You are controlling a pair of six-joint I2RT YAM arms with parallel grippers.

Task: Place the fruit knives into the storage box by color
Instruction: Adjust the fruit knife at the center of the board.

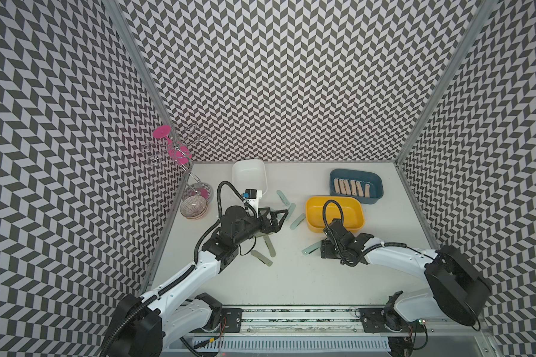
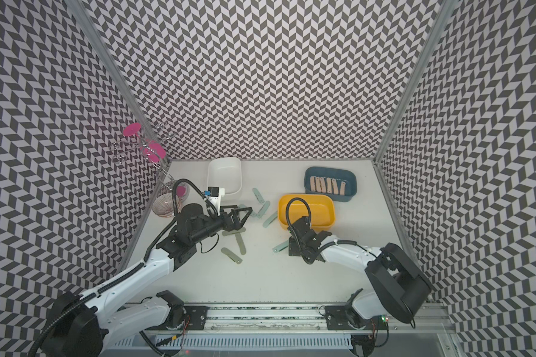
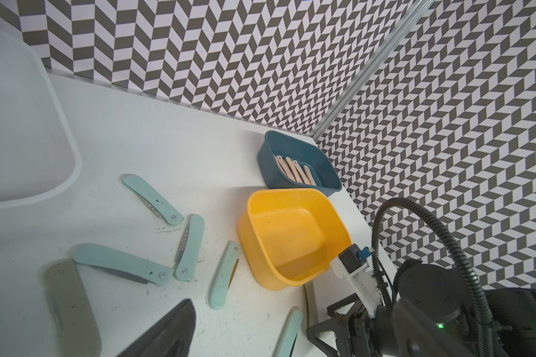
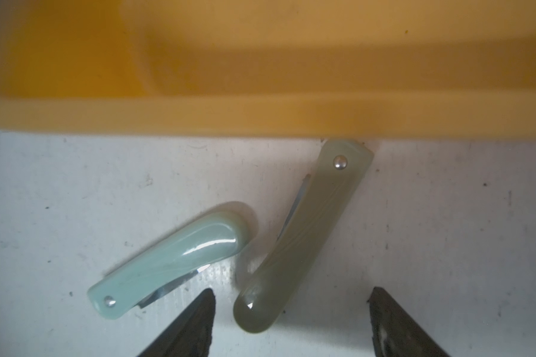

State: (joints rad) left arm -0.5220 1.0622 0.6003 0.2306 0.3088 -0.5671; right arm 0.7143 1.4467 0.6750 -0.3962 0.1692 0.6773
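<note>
Both top views: peach-pink fruit knives point(image 1: 353, 188) lie in the blue box point(image 1: 379, 188) just behind the yellow box point(image 1: 334, 199). Mint knives point(image 1: 297, 222) and olive knives point(image 1: 270, 246) lie scattered on the table point(image 1: 291, 278) beside it, around the left gripper point(image 1: 283, 220), whose fingers point(image 1: 277, 212) are apart.

Left wrist: mint knives lie loose near the yellow box.

Right wrist: the right gripper point(image 4: 291, 292) has its fingers apart astride an olive knife point(image 4: 300, 228) that reaches the yellow box.

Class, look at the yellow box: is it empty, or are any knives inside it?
Empty. The yellow box shows only bare floor in the left wrist view and in both top views.
</note>
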